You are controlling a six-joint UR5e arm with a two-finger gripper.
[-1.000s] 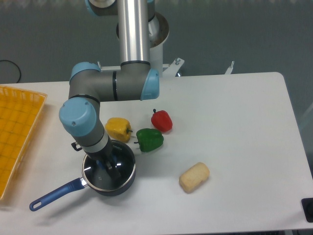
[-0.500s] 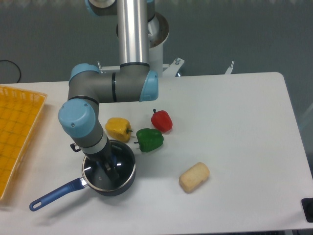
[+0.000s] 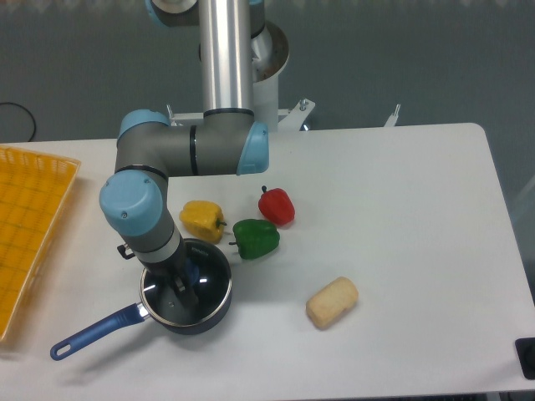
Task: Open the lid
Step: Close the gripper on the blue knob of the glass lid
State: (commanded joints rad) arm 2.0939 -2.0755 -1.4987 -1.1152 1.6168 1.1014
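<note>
Over the last second the arm's wrist has edged slightly left and the gripper (image 3: 185, 280) has settled lower over the lid (image 3: 185, 292), which sits on the saucepan (image 3: 171, 319) at the near left of the counter (image 3: 401, 217); this looks like closing in on the blue knob (image 3: 192, 273), the lid not yet lifted. The wrist hides most of the fingers and knob; I cannot tell whether the gripper is released or clenched.

Dark blue saucepan (image 3: 213, 307), yellow (image 3: 203, 220), green (image 3: 256, 238) and red (image 3: 277, 206) peppers, orange basket (image 3: 25, 230).
</note>
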